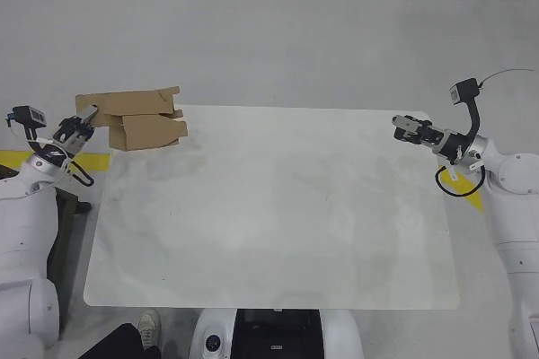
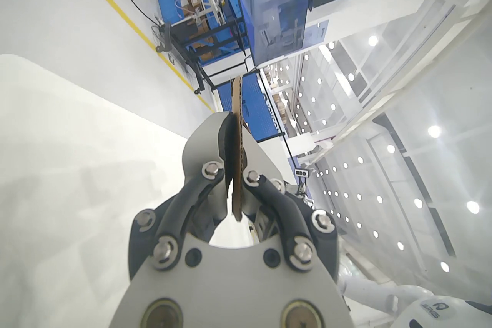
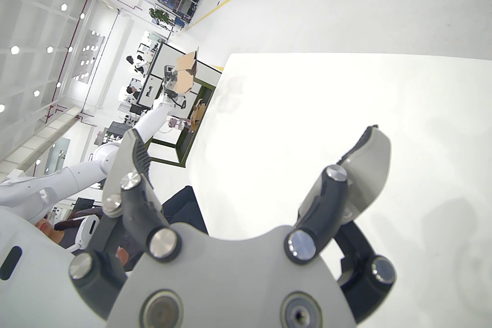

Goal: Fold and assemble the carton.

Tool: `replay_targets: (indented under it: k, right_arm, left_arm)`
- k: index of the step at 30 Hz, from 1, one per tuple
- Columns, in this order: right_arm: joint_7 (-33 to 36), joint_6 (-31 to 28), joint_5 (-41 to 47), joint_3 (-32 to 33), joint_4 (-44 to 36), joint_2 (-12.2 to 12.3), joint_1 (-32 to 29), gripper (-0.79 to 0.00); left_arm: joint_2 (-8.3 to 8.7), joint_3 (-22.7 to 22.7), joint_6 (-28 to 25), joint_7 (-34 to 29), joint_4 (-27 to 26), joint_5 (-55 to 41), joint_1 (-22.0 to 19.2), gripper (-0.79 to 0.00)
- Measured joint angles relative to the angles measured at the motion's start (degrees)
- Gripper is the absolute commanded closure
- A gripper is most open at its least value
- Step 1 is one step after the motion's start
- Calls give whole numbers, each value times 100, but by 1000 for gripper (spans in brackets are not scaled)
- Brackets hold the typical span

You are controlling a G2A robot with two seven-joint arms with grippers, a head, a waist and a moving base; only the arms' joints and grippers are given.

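Flat carton held at the far left corner of the bench.
The brown carton is unfolded and raised off the surface, partly over the bench corner and partly beyond its edge. The left fingers are clamped on its outer end, with the cardboard edge-on between them. The right fingers are spread wide, holding nothing, over the far right corner, well apart from the carton.

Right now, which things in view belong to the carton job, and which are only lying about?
For the job: carton, shut in the left gripper; open right gripper; white table.
Just around: yellow floor line; dark stand beside the table.
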Motion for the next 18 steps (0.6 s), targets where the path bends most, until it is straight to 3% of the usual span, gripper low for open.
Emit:
replay_targets:
  k: [9, 18]
  right_arm:
    - [0, 0, 0, 0, 0, 0, 0, -785]
    - [0, 0, 0, 0, 0, 0, 0, -785]
  left_arm:
    - [-357, 927, 162, -162, 8, 247, -811, 0]
    - [-787, 1923, 255, -255, -50, 554, -1308, 0]
